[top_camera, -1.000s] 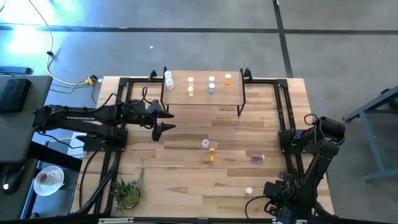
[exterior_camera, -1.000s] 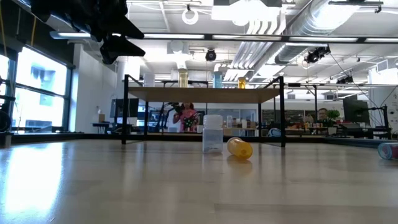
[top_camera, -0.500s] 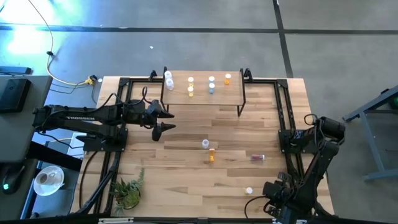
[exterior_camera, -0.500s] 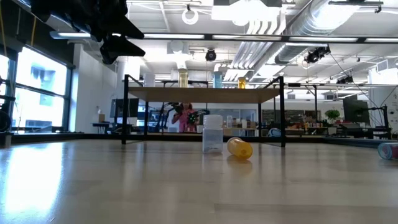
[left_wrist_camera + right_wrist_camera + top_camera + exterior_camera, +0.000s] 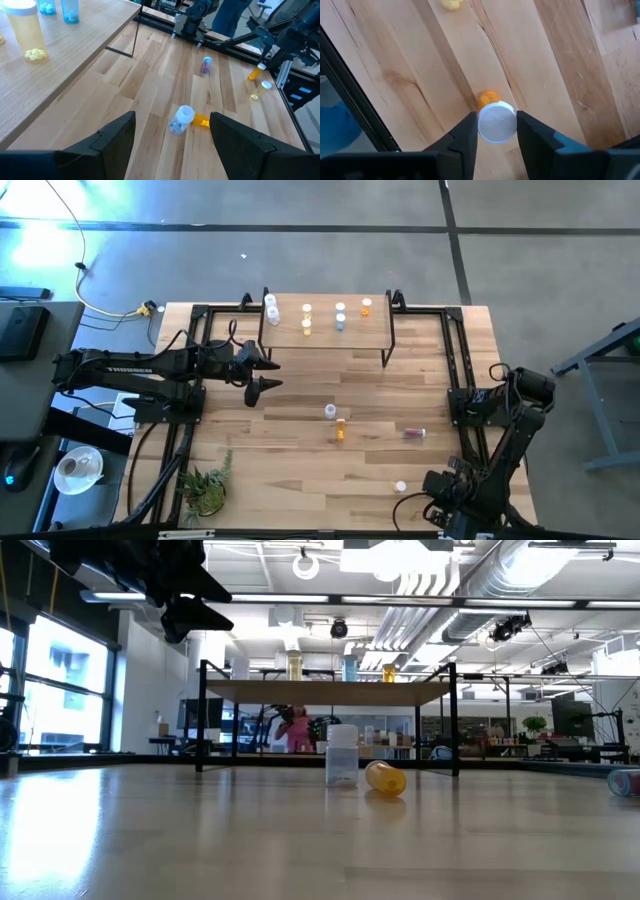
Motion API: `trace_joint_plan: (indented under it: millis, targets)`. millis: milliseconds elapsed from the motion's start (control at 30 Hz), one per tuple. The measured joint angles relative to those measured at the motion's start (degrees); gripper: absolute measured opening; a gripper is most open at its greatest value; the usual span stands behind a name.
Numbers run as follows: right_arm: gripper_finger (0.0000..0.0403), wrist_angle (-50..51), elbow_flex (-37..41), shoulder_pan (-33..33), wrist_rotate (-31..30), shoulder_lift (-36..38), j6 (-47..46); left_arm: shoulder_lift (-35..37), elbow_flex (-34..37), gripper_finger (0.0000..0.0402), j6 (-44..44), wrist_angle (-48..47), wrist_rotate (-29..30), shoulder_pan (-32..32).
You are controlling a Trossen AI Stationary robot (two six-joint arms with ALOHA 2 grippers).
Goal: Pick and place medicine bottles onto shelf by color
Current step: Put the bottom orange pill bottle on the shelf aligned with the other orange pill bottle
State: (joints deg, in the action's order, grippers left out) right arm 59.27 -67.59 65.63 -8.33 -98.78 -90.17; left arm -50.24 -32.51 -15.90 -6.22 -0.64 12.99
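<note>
at the near right corner of the light wooden table, the right gripper points down with its jaws clenched on the amber-orange pill bottle with a white cap, which stands on the wood at that corner, while a yellowish bottle stands just beyond it in the wrist view. a small green potted plant sits at the near left corner. farther in, around the middle of the table, a clear bottle with a white cap stands upright and an orange bottle lies on its side just beside it; a bluish-pink bottle lies well apart to the right. the left gripper hangs above the left part of the table, between the middle bottles and the shelf, with its jaws released and empty. at the far edge stands the low light-wood shelf on thin black legs, carrying upright bottles: two white ones at its left end, two pale yellow ones, two bluish ones and one amber one toward the right. beyond the table, a person in a pink top shows in the room.
</note>
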Motion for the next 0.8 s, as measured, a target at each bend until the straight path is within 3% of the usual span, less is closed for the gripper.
trace_joint_plan:
  millis: [800]
  targets:
    - [0.0108, 0.2, -3.5, 0.0, -0.3, 0.0, -1.5, 0.0, 0.0, 0.0243, 0.0, 0.0, 0.0, 0.0]
